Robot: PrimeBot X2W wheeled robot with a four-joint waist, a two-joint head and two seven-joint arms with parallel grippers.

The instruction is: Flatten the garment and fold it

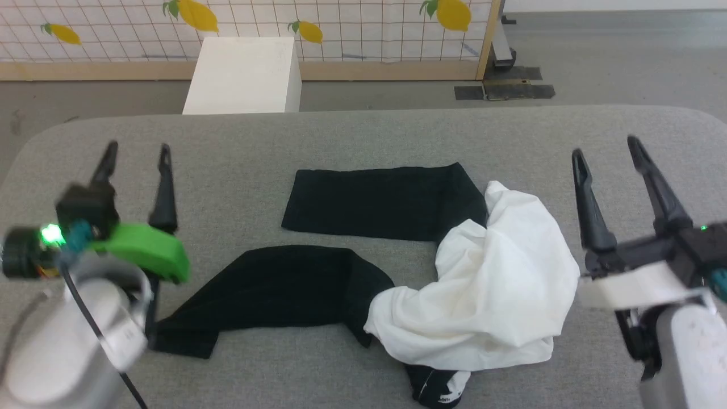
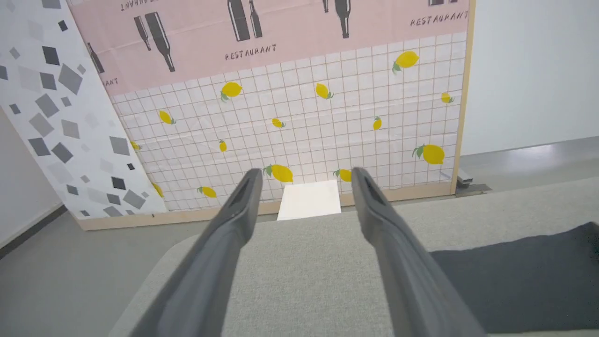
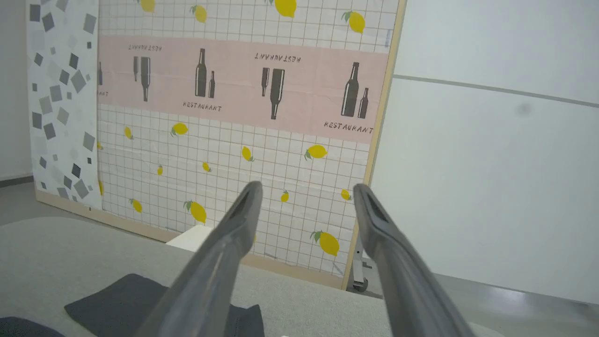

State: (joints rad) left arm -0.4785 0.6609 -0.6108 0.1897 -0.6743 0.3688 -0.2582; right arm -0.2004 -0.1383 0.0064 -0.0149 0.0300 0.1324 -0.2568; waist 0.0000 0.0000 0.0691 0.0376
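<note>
Two black sleeves of the garment run leftward, body bunched rightward.

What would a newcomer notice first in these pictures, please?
The garment in the middle of the grey table: its white body lies bunched at the right, its two black sleeves spread leftward. Either side, the left gripper and right gripper hang open, holding nothing. Behind stands a lemon-printed screen.
</note>
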